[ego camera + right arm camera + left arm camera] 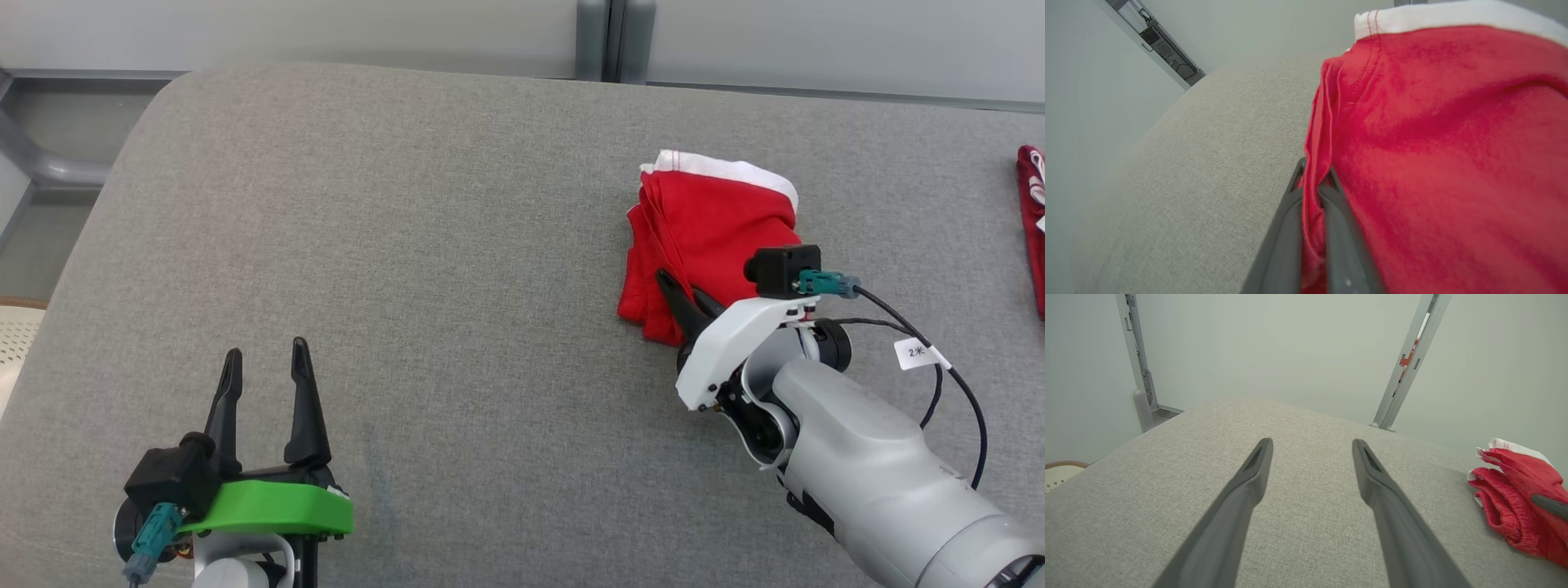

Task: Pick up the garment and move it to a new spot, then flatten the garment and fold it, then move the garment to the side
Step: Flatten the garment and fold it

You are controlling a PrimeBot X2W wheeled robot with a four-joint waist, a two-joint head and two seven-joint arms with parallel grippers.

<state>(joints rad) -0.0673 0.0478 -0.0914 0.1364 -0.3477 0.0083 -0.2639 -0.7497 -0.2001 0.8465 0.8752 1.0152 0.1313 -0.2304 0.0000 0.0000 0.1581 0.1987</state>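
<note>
Right claw pinching the folded red garment; left claw waiting open

We see the red fabric garment with a white waistband (710,220) lying bunched in loose folds on the far right part of the grey cloth-covered tabletop (449,245). Our right claw (682,298) is closed on a thin fold at its near left edge. In the right wrist view the red cloth runs between the two dark fingers (1290,228), a grip low on the edge that we judge is meant for lifting or dragging the garment to its spot at the side. Our left claw (268,367) hangs with its jaws wide apart over bare tabletop at the near left, well apart from the garment, probably kept clear so one arm can carry alone. Another red cloth item (1033,229) lies at the far right edge.
</note>
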